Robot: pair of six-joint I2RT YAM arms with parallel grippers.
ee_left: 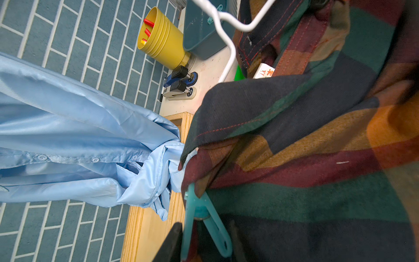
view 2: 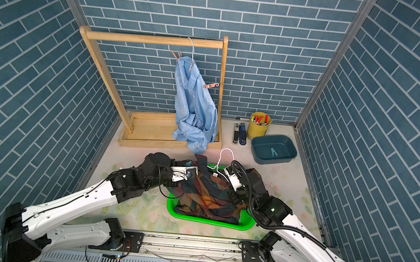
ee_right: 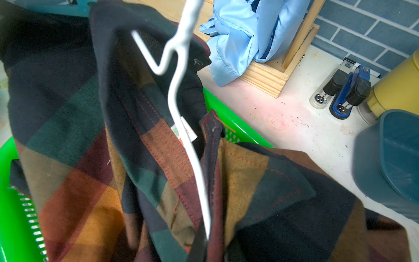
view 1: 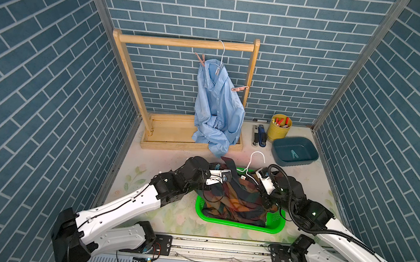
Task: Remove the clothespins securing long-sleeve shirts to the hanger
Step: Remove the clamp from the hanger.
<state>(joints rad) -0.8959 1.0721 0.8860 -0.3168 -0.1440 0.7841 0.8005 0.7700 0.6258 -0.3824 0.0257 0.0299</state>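
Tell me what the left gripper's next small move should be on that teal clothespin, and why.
Probably squeeze the handles of the teal clothespin until it lets go of the cloth. It is clipped on the edge of the plaid shirt, its handles sit between the fingers of the left gripper, and the right gripper holds the white hanger.

From the green basket point(view 1: 236, 224) in a top view, the wooden rack point(view 1: 175, 42) and pale blue shirt point(view 1: 216, 103) block 12 o'clock; staplers point(view 1: 259, 136), a yellow cup point(view 1: 276, 134) and a teal bin point(view 1: 289, 163) crowd 1 o'clock. Bare table point(view 1: 158, 160) lies open at 10 o'clock, as does the rack's frame at that shirt's 9 o'clock. The plaid shirt point(view 1: 236, 205) and white hanger point(ee_left: 233, 52) cover the basket.
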